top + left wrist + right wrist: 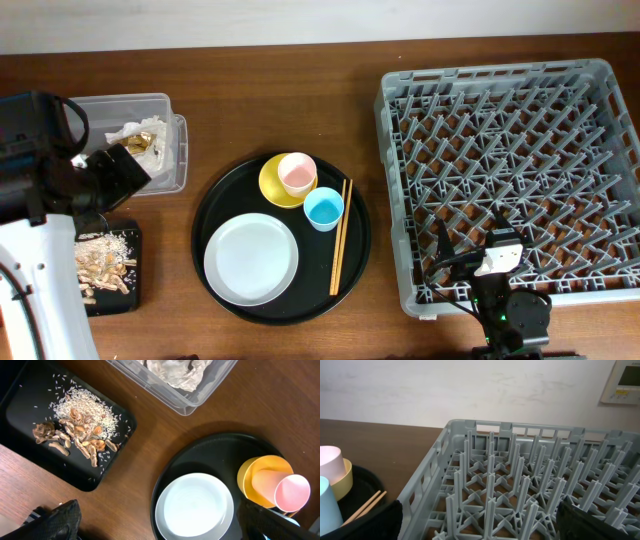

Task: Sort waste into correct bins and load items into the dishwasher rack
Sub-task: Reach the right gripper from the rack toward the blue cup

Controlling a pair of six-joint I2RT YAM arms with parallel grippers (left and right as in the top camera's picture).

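The grey dishwasher rack (510,150) stands at the right and holds no dishes. On the round black serving tray (215,200) lie the pale grey plate (251,258), the yellow dish (272,187) with the pink cup (297,173) in it, the light blue cup (323,208) and the chopsticks (341,236). The clear tub (120,103) holds crumpled paper and gold foil (140,138). The shallow black tray (135,290) holds rice and brown scraps (105,262). My left gripper (118,178) is open and empty, between tub and black tray. My right gripper (495,255) is open and empty over the rack's front half.
The left wrist view shows the black tray (30,390), rice (85,407), the tub (190,402), the plate (195,505) and the pink cup (285,491). The right wrist view shows the rack's pegs (490,475), the chopsticks (367,505) and a pale wall behind.
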